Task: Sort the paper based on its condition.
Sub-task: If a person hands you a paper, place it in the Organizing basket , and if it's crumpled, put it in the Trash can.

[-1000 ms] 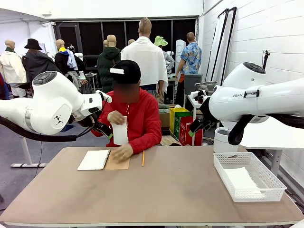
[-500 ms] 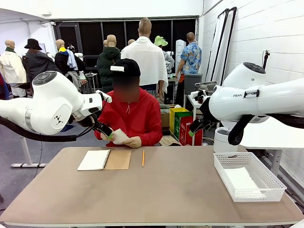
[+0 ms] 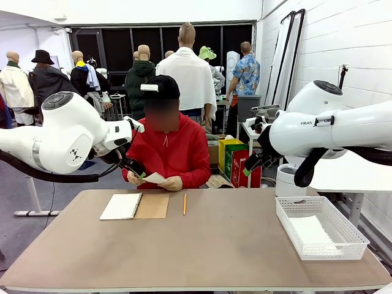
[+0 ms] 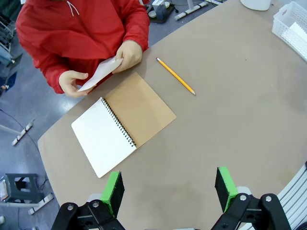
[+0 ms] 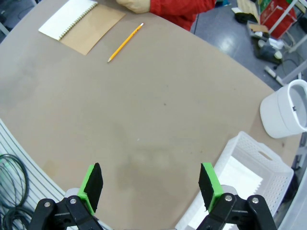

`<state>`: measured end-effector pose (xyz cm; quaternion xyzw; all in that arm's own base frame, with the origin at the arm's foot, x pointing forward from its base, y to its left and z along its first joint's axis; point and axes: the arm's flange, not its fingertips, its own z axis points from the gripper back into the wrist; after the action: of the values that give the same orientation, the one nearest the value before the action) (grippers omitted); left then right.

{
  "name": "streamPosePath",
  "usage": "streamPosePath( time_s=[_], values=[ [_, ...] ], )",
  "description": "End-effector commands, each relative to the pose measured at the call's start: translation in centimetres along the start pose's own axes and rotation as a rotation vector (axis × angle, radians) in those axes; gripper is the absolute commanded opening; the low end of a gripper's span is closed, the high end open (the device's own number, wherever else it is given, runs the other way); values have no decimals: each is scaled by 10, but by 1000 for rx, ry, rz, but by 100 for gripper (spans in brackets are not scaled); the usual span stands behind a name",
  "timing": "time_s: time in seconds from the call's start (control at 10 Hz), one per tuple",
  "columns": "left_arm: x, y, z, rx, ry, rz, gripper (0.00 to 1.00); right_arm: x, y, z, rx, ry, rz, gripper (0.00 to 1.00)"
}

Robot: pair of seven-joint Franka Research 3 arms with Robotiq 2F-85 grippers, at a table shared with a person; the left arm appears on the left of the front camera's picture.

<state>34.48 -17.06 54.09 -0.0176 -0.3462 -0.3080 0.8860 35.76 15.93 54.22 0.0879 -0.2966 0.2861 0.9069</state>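
Note:
A person in a red top sits at the far side and holds a small white sheet of paper (image 3: 154, 177) in both hands, low over the table's far edge. In the left wrist view the paper (image 4: 100, 73) looks flat and tilted. Another white sheet (image 3: 311, 232) lies in the mesh tray (image 3: 280, 212) and also shows in the right wrist view (image 5: 238, 174). My left gripper (image 3: 136, 169) hangs high at the left, open (image 4: 169, 189), with nothing between its pads. My right gripper (image 3: 248, 168) hangs high at the right, open (image 5: 151, 187) and empty.
An open spiral notebook (image 3: 122, 206) with a brown cover lies at the far left of the table (image 4: 103, 136). A yellow pencil (image 3: 184, 204) lies beside it (image 5: 124, 42). A white tub (image 5: 284, 115) stands on the table behind the tray (image 5: 254, 148).
The person has lowered the sheet from upright before the chest to just above the table edge, and now has both hands on it. Neither arm has moved.

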Motion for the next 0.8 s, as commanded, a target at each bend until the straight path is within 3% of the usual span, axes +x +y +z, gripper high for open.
streamPosePath(
  time_s=[0.0, 0.7],
  values=[
    [-1, 1, 0, -4, 0, 2, 100, 0, 0, 0, 0, 1, -2, 100],
    [-1, 1, 0, -4, 0, 2, 100, 0, 0, 0, 0, 1, -2, 100]
  ],
)
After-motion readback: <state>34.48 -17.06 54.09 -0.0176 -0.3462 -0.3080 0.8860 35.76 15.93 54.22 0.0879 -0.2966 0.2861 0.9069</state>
